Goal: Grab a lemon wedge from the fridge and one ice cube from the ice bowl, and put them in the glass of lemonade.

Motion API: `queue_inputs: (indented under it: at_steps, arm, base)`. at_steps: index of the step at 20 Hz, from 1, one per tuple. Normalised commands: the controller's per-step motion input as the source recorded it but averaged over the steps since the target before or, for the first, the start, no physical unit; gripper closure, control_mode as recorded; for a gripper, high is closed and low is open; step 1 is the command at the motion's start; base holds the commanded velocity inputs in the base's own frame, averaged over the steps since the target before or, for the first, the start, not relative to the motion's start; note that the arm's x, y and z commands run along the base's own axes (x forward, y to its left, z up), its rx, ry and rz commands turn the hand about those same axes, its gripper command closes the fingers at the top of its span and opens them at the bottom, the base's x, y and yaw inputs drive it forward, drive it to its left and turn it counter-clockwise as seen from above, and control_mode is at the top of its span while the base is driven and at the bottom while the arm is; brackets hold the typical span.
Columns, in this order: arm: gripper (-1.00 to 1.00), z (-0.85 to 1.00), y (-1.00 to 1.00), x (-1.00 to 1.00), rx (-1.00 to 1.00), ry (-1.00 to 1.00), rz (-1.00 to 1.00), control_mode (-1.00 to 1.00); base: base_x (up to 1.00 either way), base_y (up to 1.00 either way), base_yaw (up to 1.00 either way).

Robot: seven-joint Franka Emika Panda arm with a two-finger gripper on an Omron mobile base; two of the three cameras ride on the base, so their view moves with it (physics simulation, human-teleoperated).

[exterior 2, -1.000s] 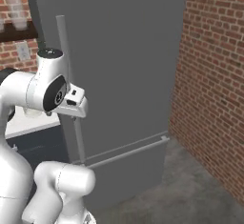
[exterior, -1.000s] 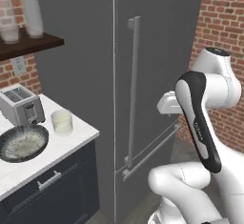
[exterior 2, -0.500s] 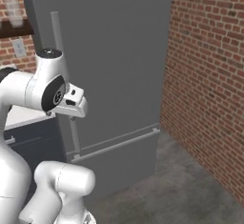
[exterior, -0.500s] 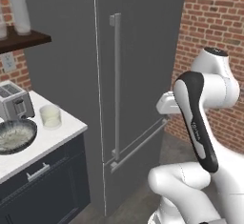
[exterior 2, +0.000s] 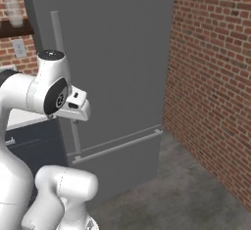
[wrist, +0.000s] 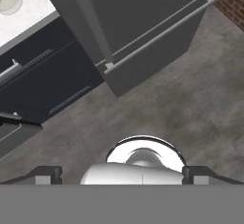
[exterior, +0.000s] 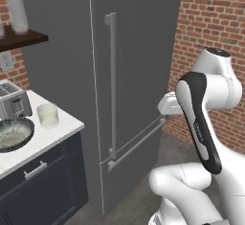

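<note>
Just ahead of your empty, spread hand, the fridge stands shut, its upright bar handle up and left; farther left on the bench sits the glass of lemonade.

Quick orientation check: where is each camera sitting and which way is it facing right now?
Left base view: behind the arm's left, facing the closed fridge, counter with glass of lemonade and ice bowl; arm at right.
Right base view: behind the arm's right, facing fridge and brick wall; arm at left.
Hand view: looks down at the floor and fridge base; open end effector at bottom.
All share the fridge.
</note>
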Motion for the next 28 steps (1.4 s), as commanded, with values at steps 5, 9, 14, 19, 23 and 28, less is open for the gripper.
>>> queue_inputs:
  at_steps: [5, 9, 14, 19, 23, 28]
  arm:
    - [-1.0, 0.49, 0.0, -0.05, -0.02, -0.29, 0.15, -1.0]
    - [-1.0, 1.0, 0.0, 0.15, -0.11, -0.4, 0.3, -1.0]
    - [-1.0, 0.26, -0.14, 0.69, -0.03, -0.11, 0.32, -1.0]
    - [-1.0, -0.71, 0.14, 0.88, 0.0, -0.23, 0.02, -1.0]
    - [-1.0, -0.26, 0.78, 0.41, 0.0, -0.21, 0.03, -1.0]
    - [-1.0, 0.04, 0.82, 0.17, -0.03, -0.09, -0.01, -1.0]
  base:
    - [-0.02, 0.0, 0.01]
    - [0.0, 0.0, 0.0]
    - [0.0, 0.0, 0.0]
    - [0.0, 0.0, 0.0]
    - [0.0, 0.0, 0.0]
    - [0.0, 0.0, 0.0]
